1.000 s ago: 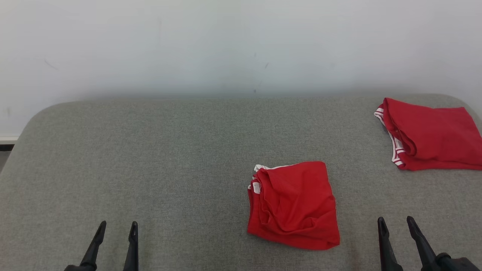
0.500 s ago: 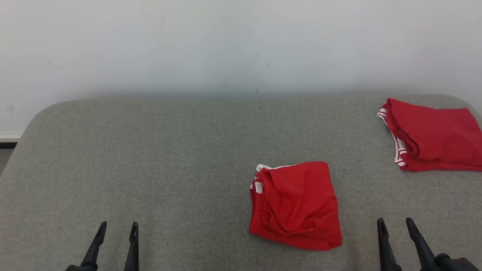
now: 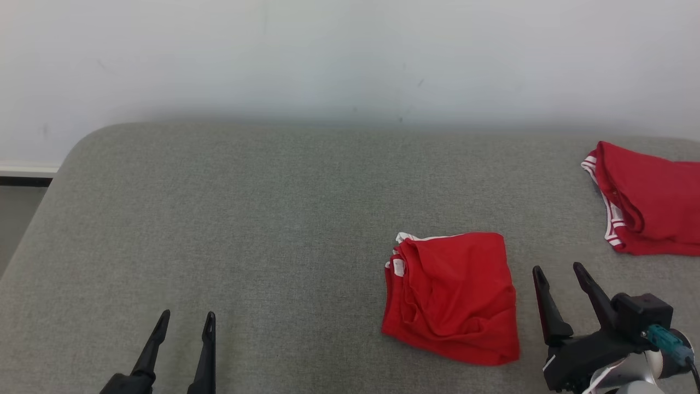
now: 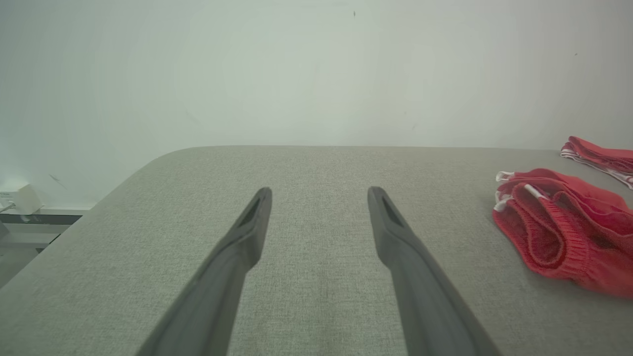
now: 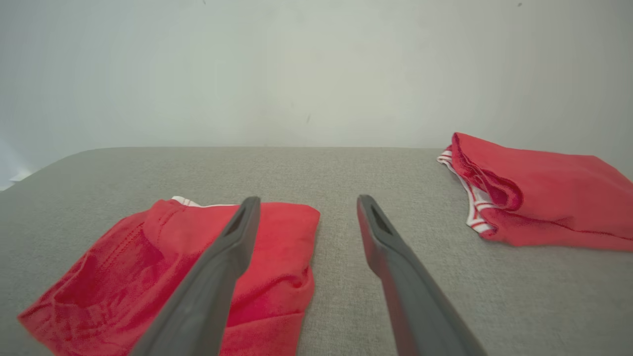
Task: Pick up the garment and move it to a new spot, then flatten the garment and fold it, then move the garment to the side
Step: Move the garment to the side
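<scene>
A plain off-white wall (image 3: 350, 54), softly and evenly lit, fills the whole 12 o'clock side, marked by a few small dark specks (image 3: 400, 119) and faint scuffs. Before it stands the bench (image 3: 246, 219), covered in grey woven fabric, its far corner at 10 o'clock rounded off. Past that corner, at 9 o'clock, a white skirting strip (image 3: 27, 169) runs along the foot of the wall with a dark band (image 3: 24, 181) beneath it and grey floor (image 3: 13, 224) below, and the left wrist view shows a small white box (image 4: 27, 199) there.
</scene>
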`<state>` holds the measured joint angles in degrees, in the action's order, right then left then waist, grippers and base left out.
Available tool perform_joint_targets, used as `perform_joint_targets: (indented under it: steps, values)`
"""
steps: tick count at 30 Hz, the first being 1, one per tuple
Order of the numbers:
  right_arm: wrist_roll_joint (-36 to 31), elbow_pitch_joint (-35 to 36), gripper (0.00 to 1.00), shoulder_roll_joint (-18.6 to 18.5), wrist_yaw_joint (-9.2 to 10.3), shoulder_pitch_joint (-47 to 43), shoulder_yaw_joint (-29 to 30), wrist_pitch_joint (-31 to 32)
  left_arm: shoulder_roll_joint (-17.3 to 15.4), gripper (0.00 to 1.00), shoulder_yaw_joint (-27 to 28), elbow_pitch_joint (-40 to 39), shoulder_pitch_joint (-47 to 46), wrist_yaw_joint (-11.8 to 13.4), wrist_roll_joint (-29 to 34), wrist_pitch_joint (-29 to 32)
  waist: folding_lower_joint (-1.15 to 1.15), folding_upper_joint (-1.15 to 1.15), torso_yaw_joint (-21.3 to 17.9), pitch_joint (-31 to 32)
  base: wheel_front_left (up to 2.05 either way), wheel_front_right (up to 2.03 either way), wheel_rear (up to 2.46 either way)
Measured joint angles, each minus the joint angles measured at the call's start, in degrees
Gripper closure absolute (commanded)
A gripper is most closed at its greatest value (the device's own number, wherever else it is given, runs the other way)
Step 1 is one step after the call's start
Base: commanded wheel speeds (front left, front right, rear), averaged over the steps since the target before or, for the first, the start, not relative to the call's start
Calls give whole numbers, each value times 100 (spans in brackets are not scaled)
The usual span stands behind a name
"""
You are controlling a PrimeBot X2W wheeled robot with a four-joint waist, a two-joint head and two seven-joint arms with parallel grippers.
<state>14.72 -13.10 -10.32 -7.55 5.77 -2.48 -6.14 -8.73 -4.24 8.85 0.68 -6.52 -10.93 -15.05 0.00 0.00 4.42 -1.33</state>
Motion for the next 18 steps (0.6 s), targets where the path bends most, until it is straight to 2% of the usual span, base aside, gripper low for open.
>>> perform_joint_targets:
  steps: [5, 18]
  values:
    - [-20, -716, 0, -77, 0, 500, -83, 315, -12, 0, -20, 43, -157, -3, -27, 0, 0, 0, 219, -162, 0, 0, 0]
    - [-62, -2189, 0, 37, 0, 1112, -138, 414, 15, 0, -35, 89, -382, -13, -77, 0, 1, 0, 528, -538, 0, 0, 0]
